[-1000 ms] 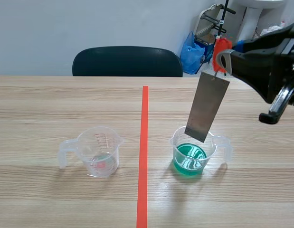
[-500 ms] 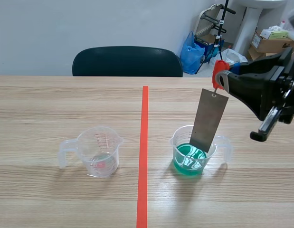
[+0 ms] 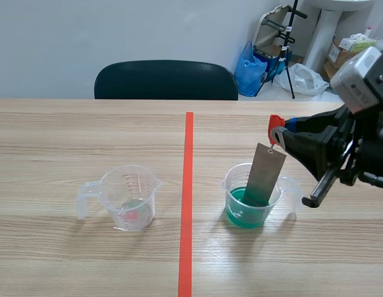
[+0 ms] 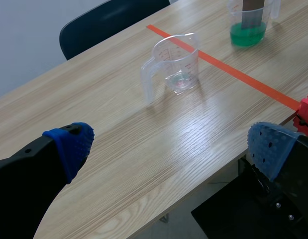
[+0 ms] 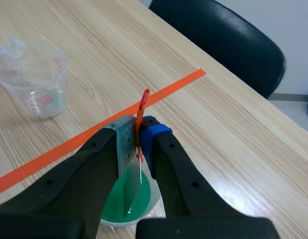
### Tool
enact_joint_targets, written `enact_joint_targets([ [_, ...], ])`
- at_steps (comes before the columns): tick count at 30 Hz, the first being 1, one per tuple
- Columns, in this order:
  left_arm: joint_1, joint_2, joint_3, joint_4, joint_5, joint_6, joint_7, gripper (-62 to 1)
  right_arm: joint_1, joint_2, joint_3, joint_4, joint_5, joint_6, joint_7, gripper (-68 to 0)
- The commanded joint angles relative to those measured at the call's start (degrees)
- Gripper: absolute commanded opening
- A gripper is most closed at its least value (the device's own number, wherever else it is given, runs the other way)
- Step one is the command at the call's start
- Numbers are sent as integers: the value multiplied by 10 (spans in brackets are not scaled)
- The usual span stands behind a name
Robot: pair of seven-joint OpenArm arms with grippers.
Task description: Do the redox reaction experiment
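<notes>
Scene view: a light wooden table (image 3: 67, 136) with an orange-red tape line (image 3: 187, 204) running straight away from the robot down its middle. On the right of the line stands a clear plastic cup of green liquid (image 3: 236, 213), its handle pointing right. The right end effector (image 3: 279, 133) comes in from the right side, raised above and slightly behind this cup. Its two fingers are close together, pinched on a small red tab (image 3: 275, 122). From the tab hangs a flat grey metal strip (image 3: 265, 173), tilted a little, with its lower end inside the cup and down in the green liquid. On the left of the line, well apart from the first cup, stands a clear cup (image 3: 130, 198) with red measuring marks, its handle pointing left; only a trace of liquid shows at its bottom. A dark chair (image 3: 166, 80) stands behind the far edge of the table.

The right wrist view looks down past the nearly closed fingers: the red tab sticks up between them, and the strip drops into the green cup directly under them.

In the left wrist view the left end effector (image 4: 169, 147) is spread wide, with its blue dotted pads far apart and holding nothing, above the table's edge. The clear cup stands well ahead of it.
</notes>
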Motion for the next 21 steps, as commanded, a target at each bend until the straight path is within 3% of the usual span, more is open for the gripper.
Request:
enact_joint_targets([
  [1, 0, 2, -3, 1, -8, -1, -7, 14, 15, 2, 0, -2, -4, 11, 23, -669],
  [7, 0, 2, -3, 1, -8, -1, -5, 14, 17, -14, 0, -14, -26, 18, 31, -669],
  [10, 0, 2, -3, 1, -8, -1, -5, 14, 17, -16, -1, -22, -36, 42, 53, -669],
  [21, 0, 2, -3, 1, -8, -1, 2, 14, 24, -15, -2, -24, -40, 43, 54, -669],
])
